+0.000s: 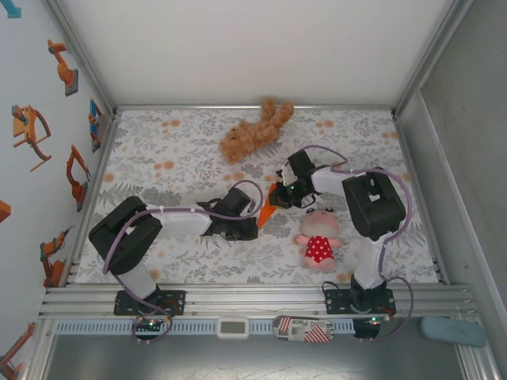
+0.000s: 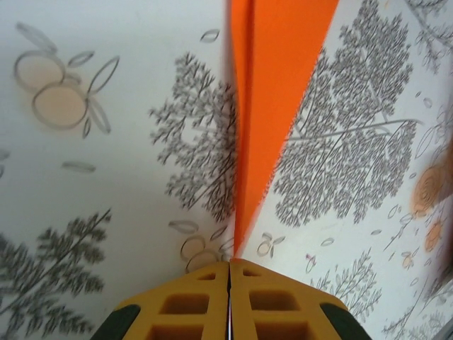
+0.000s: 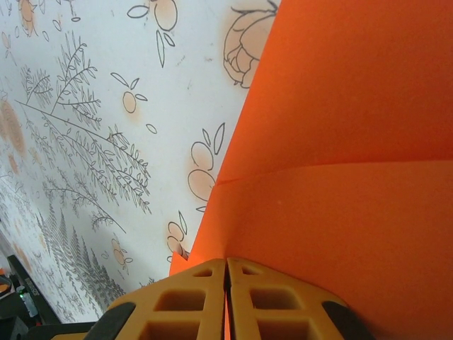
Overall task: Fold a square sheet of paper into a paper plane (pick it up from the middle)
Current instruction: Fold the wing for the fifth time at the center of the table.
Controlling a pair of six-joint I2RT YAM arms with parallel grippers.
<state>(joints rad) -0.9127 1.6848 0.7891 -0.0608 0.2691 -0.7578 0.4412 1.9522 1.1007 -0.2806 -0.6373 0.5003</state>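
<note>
The paper plane (image 1: pixel 268 209) sits around the middle of the worktop (image 1: pixel 174 158). My left hand (image 2: pixel 229 265) is clamped shut on its sharp tip and my right hand (image 3: pixel 226 261) is shut on the wide end. My worry is that pulling them apart even slightly tears the tip or slips it out, and the folds spring open.

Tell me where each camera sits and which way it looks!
Top external: above and behind the arms, looking down at the table; both arms, the left gripper and the right gripper show.
Left wrist: on the left arm, looking past its shut fingers at the folded orange paper.
Right wrist: on the right arm, looking past its shut fingers at that paper.
Shared: all see the paper.
</note>
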